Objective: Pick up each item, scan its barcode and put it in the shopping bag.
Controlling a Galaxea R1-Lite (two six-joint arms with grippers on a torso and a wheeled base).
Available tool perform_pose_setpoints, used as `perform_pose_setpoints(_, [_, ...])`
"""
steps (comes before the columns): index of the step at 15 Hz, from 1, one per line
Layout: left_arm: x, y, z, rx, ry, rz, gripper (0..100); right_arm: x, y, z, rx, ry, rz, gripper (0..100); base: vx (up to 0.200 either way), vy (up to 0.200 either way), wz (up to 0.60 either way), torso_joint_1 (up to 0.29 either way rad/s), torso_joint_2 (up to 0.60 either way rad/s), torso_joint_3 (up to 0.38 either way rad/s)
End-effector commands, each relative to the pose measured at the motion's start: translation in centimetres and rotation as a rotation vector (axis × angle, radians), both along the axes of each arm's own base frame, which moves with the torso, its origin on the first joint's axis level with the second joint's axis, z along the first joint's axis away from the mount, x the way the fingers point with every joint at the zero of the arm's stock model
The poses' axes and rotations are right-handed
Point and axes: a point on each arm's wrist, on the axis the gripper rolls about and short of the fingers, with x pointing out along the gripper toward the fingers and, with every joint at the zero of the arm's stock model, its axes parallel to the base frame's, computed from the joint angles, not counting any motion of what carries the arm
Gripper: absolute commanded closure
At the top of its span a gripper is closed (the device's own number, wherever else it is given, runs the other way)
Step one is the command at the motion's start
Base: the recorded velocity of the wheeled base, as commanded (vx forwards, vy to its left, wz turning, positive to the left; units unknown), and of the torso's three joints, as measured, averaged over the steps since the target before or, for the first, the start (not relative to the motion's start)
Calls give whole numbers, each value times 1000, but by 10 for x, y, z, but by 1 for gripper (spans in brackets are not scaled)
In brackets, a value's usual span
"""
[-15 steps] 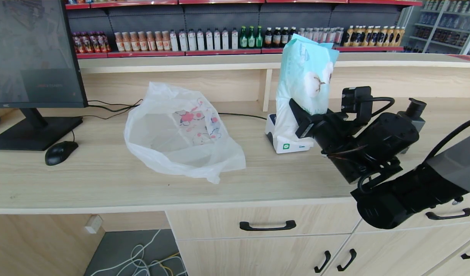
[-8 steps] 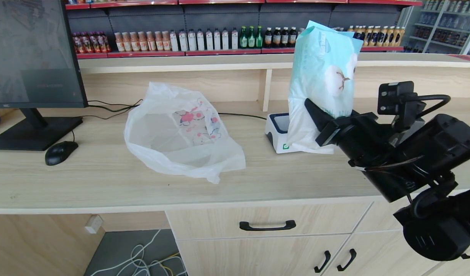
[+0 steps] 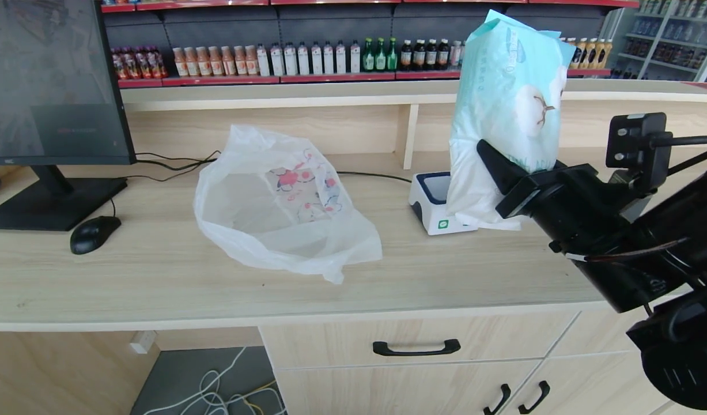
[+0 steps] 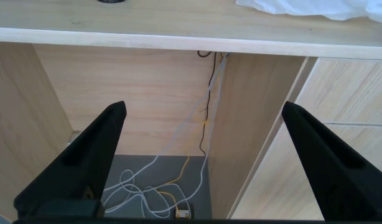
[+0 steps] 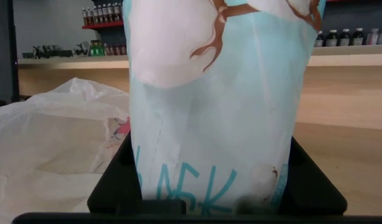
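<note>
We note a pale wood-grain counter point(image 3: 157, 276) with a smooth, matt finish. The translucent white thin-plastic shopping bag point(image 3: 261, 230) is crinkled and faintly glossy. The pale blue plastic-film pack point(image 3: 503, 104) shows creases and a soft sheen. The white box-shaped hard-plastic scanner point(image 3: 428, 208) looks smooth.

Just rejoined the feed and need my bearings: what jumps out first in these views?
The tall pale blue pack stands out, held upright in the right claw by the white scanner on the right side of the wooden counter. To its left, the open white shopping bag lies slumped on the counter, with a red flowered pattern showing through it.
</note>
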Motion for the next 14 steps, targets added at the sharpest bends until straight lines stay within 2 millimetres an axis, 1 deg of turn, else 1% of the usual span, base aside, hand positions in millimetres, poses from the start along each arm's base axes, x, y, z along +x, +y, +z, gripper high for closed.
perform_pose_setpoints(1, [0,0,0,0,-1,0,0,0,0,0,1,-3,1,100,0,200,0,27,12,-2])
perform_pose_setpoints(6, [0,0,0,-1,-1,0,0,0,0,1,3,-8,2,100,0,200,0,-2,2,3])
perform_pose_setpoints(12, [0,0,0,2,-1,0,0,-4,-1,0,1,-2,3,100,0,0,0,0,0,0])
perform_pose_setpoints(14, [0,0,0,2,-1,0,0,-4,-1,0,1,-2,3,100,-200,0,0,12,14,2])
